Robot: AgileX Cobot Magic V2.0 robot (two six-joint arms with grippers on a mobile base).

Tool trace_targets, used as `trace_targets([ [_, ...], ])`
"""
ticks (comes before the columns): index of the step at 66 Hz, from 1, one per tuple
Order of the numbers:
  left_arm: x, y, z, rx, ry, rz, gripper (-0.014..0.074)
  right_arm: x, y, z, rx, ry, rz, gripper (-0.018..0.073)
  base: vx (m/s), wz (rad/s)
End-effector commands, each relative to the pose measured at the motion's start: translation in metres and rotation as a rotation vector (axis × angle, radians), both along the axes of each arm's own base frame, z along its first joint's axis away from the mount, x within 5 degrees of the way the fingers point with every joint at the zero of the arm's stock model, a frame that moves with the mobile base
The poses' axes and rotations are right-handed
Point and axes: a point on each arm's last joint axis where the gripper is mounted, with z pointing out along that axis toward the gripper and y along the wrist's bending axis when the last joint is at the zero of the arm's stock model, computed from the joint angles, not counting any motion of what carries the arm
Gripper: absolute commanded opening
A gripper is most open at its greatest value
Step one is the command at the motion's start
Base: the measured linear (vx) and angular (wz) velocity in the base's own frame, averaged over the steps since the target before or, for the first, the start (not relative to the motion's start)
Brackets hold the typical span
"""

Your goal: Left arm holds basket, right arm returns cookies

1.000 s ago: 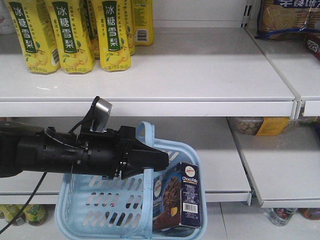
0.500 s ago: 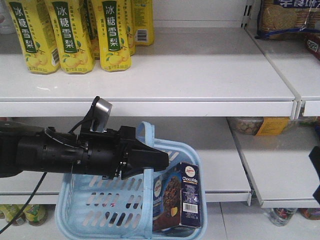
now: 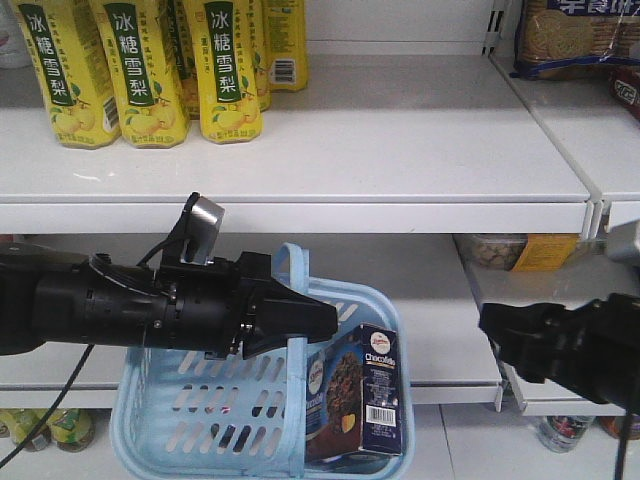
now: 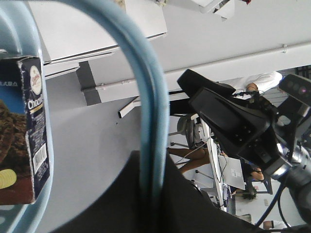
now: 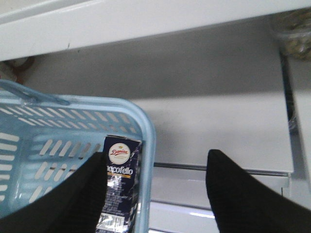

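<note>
At the far left, the left arm [image 3: 90,305] reaches in level with the shelf front. The jaws of the left gripper [image 3: 300,322] are pressed together on the band handle [image 3: 293,275] of the light blue basket [image 3: 150,425]. The left wrist view shows that handle [image 4: 146,97] running down into the black jaws. The basket hangs in front of the lower shelf [image 3: 430,300]. The cookies [image 3: 365,400] stand upright in its right-hand corner, against the wall. The navy box carries white lettering that begins "Choco", read as "…ocofello" in the right wrist view. It also has a red-white oval logo whose script is too small to read and a white barcode label. Further right, well apart from the basket, the right gripper [image 3: 497,338] hovers with its fingers [image 5: 233,194] spread wide and holding nothing. Yellow bottles [image 3: 230,70] with green labels reading 冰糖雪梨 stand at the left of the white upper shelf [image 3: 400,150]. A pack of round biscuits [image 3: 575,35] lies on the adjoining shelf at top right, and a clear tub with a yellow label sits on the lower shelf.
</note>
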Motion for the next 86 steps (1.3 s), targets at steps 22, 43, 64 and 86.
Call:
trace_targets([
  [22, 0.001, 0.000, 0.029, -0.136, -0.038, 0.041, -0.0003, 0.045, 0.059, -0.003, -0.073, 0.164, 0.206, 0.0508, 0.00, 0.00],
  [43, 0.001, 0.000, 0.029, -0.136, -0.038, 0.041, -0.0003, 0.055, 0.078, -0.024, 0.031, 0.299, 0.251, 0.0508, 0.00, 0.00],
  [64, 0.001, 0.000, 0.029, -0.136, -0.038, 0.041, -0.0003, 0.065, 0.085, -0.044, 0.029, 0.354, 0.251, 0.0507, 0.00, 0.00],
  [86, 0.001, 0.000, 0.029, -0.136, -0.038, 0.041, -0.0003, 0.072, 0.086, -0.053, 0.013, 0.359, 0.233, 0.0507, 0.00, 0.00],
])
